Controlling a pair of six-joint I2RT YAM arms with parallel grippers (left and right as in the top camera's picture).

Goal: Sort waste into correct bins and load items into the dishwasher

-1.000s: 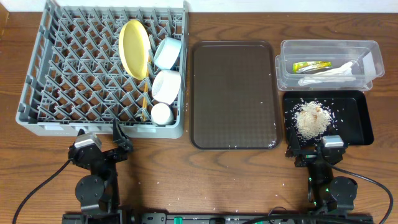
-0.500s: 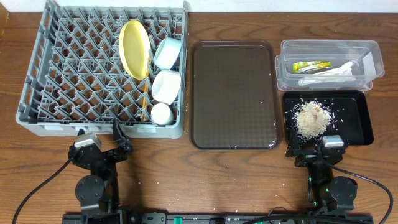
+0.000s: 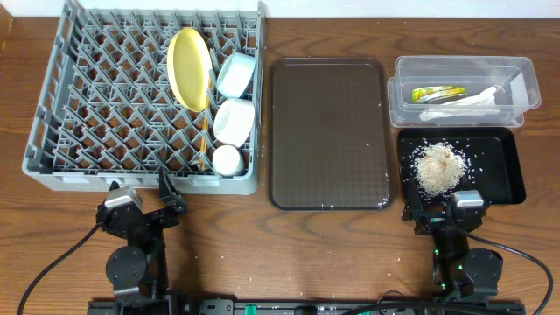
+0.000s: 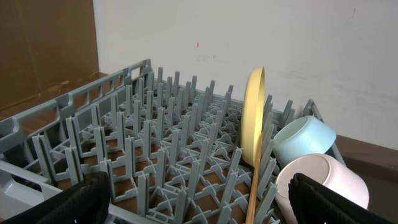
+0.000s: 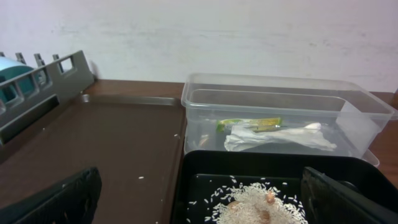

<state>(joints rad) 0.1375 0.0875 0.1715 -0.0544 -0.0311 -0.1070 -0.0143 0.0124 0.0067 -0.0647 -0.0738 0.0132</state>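
Nothing has moved this past second; the job looks done.
The round yellow plate (image 3: 190, 68) stands in the grey pegged plastic rack (image 3: 96, 114); white rice heap (image 3: 436, 166) on the flat black tray (image 3: 505, 171), green-and-orange wrapper (image 3: 437, 93) in the clear tub (image 3: 464, 61); left fingers (image 4: 74, 199), right fingers (image 5: 62, 199) spread, empty.

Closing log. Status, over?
Left gripper, right gripper open. Plate, blue bowl, white bowl, cup in dish rack; wrapper in clear tub; rice on black tray. No obstruction.
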